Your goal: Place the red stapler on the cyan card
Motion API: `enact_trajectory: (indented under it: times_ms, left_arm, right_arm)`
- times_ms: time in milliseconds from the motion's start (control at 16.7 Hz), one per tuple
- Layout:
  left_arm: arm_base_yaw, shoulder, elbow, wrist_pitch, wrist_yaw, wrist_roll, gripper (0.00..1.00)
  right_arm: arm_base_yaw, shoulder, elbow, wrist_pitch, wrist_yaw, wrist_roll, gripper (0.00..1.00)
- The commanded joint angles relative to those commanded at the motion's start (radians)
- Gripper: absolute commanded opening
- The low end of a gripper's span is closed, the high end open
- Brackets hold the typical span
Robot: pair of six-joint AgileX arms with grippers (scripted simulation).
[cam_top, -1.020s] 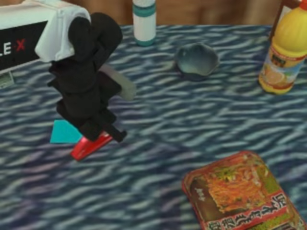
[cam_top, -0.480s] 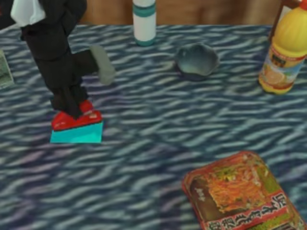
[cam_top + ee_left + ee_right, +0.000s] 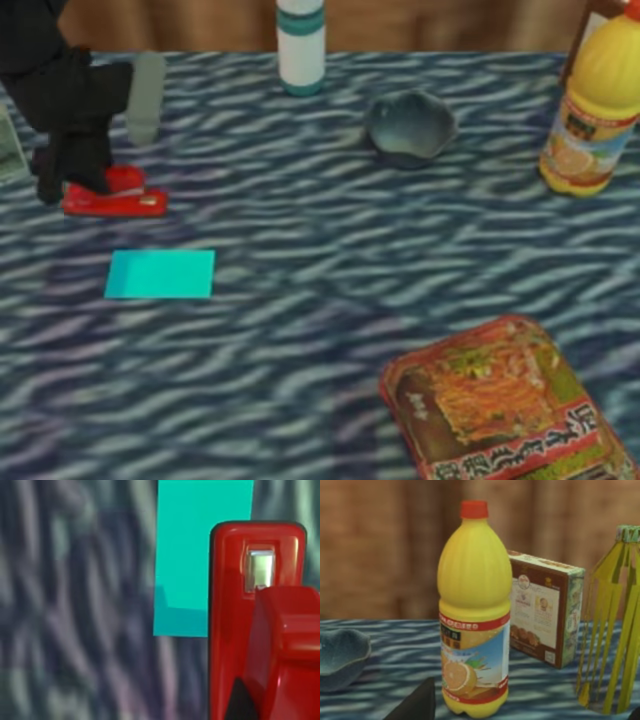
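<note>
- Since 0.5 s ago the small glossy red wedge-shaped stapler has travelled away from the flat plain cyan rectangular card, toward the table's far left corner; back then it overlapped the card's far edge, and 1 s ago it sat by the card's near right side
- Now the card lies fully bare on the wavy blue tablecloth, and the stapler sits beyond it, apart from it, with a strip of cloth showing between the 2
- For the task this looks like a step backwards: the stapler is not on the card, and I would judge it needs bringing back over the card before any release
- AgileX's left gripper covers the stapler's left end in the top view, and from the left wrist the stapler fills the right side of the picture with a dark fingertip against it, so the fingers look clamped on it and it seems carried rather than resting
- Seen from the wrist, the stapler has a squared red base with a small silvery metal window and a rounded glossy upper arm; the card shows past its end, partly hidden behind it
- Parked off the top view, the right gripper has its 2 dark tips wide apart, facing a yellow orange-juice bottle
</note>
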Motion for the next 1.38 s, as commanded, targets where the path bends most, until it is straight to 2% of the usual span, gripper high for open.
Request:
enact_trajectory:
  times_ms: [120,480,960,1320,1380]
  left_arm:
    - [0.014,0.001,0.014,-0.003,0.007,0.036,0.0]
    - [0.008,0.0,-0.001,0.015,0.006,0.037,0.0]
    - [-0.017,0.074,-0.226,0.321,0.006,0.006,0.0]
    - [-0.022,0.085,-0.255,0.357,0.007,0.003,0.0]
    - [-0.022,0.085,-0.255,0.357,0.007,0.003,0.08]
  right_arm:
    - [0.0,0.0,0.0,0.0,0.0,0.0,1.0]
    - [0.0,0.0,0.0,0.0,0.0,0.0,1.0]
    - [0.0,0.0,0.0,0.0,0.0,0.0,1.0]
    - [0.0,0.0,0.0,0.0,0.0,0.0,1.0]
    - [0.0,0.0,0.0,0.0,0.0,0.0,1.0]
